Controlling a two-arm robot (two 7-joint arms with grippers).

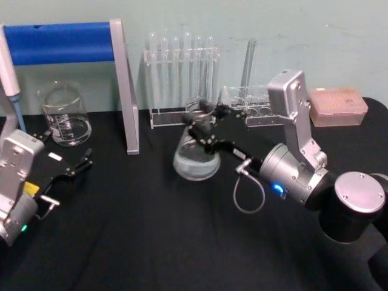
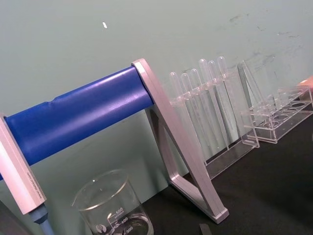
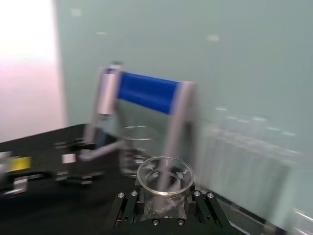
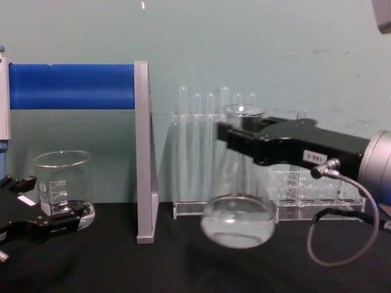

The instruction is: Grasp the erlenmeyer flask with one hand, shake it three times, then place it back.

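Note:
My right gripper (image 1: pixel 203 124) is shut on the neck of the erlenmeyer flask (image 1: pixel 195 160), a clear conical flask with a little liquid in its wide base. In the chest view the flask (image 4: pixel 238 223) looks blurred and its base seems to hang just above the black cloth, with the right gripper (image 4: pixel 235 137) reaching in from the right. The right wrist view looks down on the flask's rim (image 3: pixel 165 176) between the black fingers (image 3: pixel 127 208). My left gripper (image 1: pixel 79 163) is parked above the cloth at the left, open and holding nothing.
A glass beaker (image 1: pixel 63 115) stands at the back left beside a stand with a blue bar (image 1: pixel 60 42). A rack of test tubes (image 1: pixel 182 79) and a lower acrylic rack (image 1: pixel 248 103) stand behind the flask. A pink tip box (image 1: pixel 337 106) sits at the back right.

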